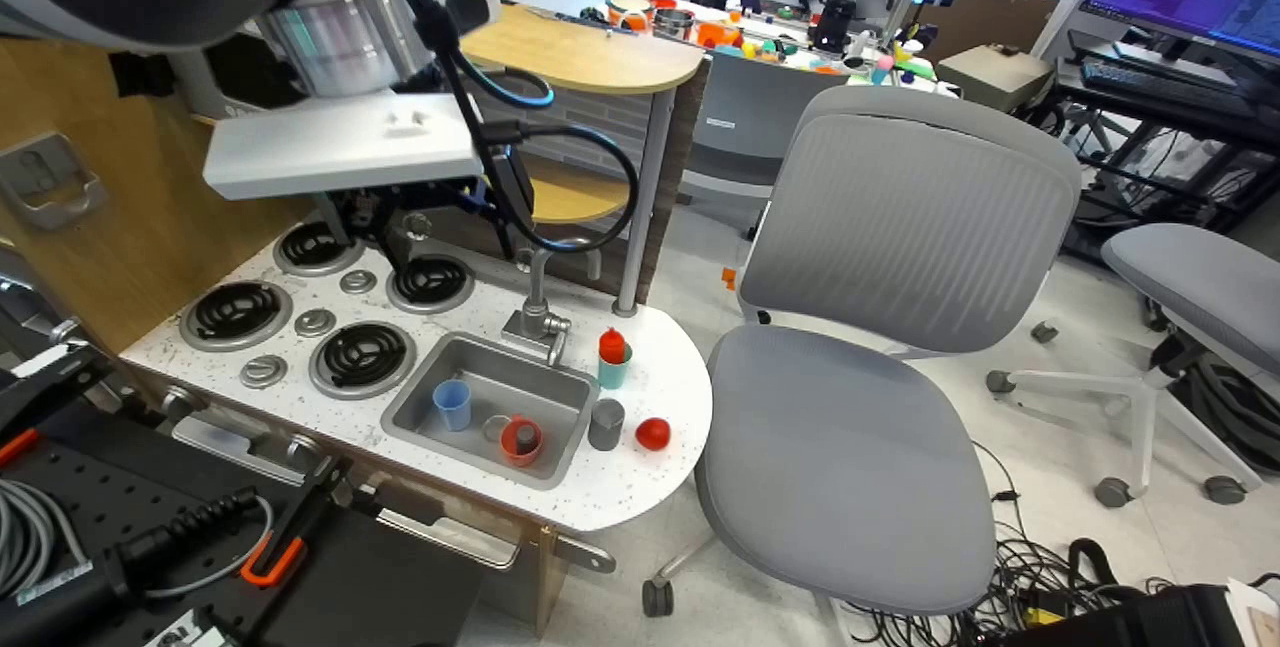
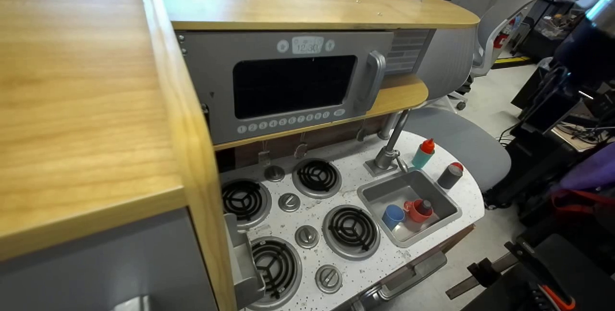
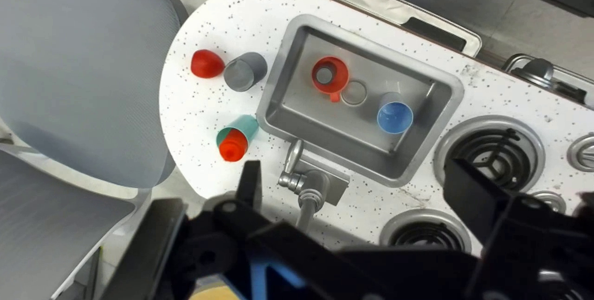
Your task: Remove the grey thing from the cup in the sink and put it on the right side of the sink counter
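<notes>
The grey thing is a small grey cylinder standing inside the red cup in the sink. It also shows in the other views, with the red cup around it. The grey sink is set in the white speckled counter. In an exterior view, the counter right of the sink holds a grey cup and a red round object; that side lies at the left in the wrist view. My gripper is open and empty, high above the counter and apart from everything.
A blue cup stands in the sink near the red cup. The faucet rises at the sink's back edge. A teal cup holding a red-topped object stands beside the sink. Stove burners and a chair flank the counter.
</notes>
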Robot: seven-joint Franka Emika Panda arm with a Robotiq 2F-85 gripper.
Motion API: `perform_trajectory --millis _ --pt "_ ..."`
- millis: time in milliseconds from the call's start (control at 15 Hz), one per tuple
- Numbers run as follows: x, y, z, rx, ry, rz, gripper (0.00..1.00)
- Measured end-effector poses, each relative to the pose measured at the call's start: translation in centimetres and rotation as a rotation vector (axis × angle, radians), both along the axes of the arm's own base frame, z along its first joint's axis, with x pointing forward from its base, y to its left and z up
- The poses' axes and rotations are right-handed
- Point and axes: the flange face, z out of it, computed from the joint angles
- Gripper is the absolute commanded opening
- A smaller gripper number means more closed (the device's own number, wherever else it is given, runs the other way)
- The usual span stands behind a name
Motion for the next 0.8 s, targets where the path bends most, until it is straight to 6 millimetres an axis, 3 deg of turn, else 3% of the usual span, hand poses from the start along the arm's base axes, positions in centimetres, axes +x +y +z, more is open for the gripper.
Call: perform_trajectory --millis 467,800 --pt "3.1 -1.8 -6.6 0.008 0.011 0.009 1.0" --pt "4.2 -3.4 -11.3 0.018 0.067 0.003 1.0"
